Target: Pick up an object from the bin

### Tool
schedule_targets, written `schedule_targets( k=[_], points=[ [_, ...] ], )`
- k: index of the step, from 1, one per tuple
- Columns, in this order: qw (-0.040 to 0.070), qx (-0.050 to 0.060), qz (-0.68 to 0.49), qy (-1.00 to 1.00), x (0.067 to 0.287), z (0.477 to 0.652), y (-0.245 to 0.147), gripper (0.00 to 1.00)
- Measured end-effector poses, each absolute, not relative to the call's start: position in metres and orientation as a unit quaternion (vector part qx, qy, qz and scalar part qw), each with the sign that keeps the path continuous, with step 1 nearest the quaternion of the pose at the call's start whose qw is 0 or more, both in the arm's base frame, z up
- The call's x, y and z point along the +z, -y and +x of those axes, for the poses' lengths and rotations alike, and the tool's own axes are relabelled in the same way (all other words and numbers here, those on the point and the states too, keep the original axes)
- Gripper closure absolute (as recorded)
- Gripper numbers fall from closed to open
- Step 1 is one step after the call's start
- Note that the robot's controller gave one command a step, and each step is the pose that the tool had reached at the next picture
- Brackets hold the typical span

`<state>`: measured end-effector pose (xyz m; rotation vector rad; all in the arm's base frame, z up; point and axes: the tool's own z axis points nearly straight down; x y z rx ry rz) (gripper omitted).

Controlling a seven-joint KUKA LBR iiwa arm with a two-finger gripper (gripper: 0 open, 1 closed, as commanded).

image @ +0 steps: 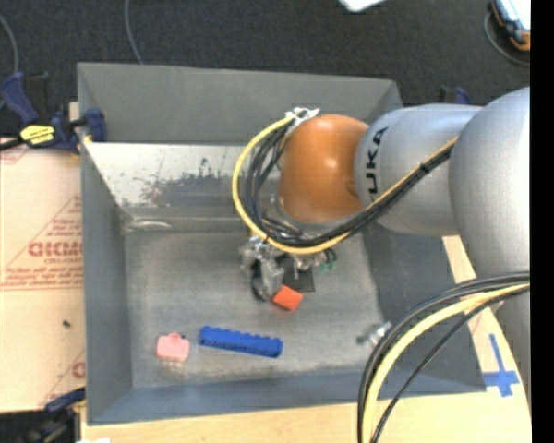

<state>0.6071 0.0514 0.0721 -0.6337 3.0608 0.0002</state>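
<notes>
While the hand [273, 284] hung low near the middle of the bin [111, 247], a small orange block [287, 297] sat right at its tip, at five o'clock. I could not tell how far open the hand was. An off-centre squeeze might have flicked the block away toward the blue brick [241, 341] at seven o'clock.

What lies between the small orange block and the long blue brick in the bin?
The stretch is bare: the camera view shows plain grey bin floor between the orange block, beside the gripper, and the blue brick.
</notes>
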Motion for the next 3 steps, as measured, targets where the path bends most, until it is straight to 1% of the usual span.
schedule_targets(
  k=[1,2,3],
  points=[
    [0.013,-0.001,-0.201,-0.980,0.138,0.614,-0.054,1.00],
    [0.009,-0.001,-0.216,-0.976,0.142,0.610,-0.025,1.00],
    [0.018,-0.002,-0.212,-0.977,0.179,0.628,-0.034,1.00]
  ],
)
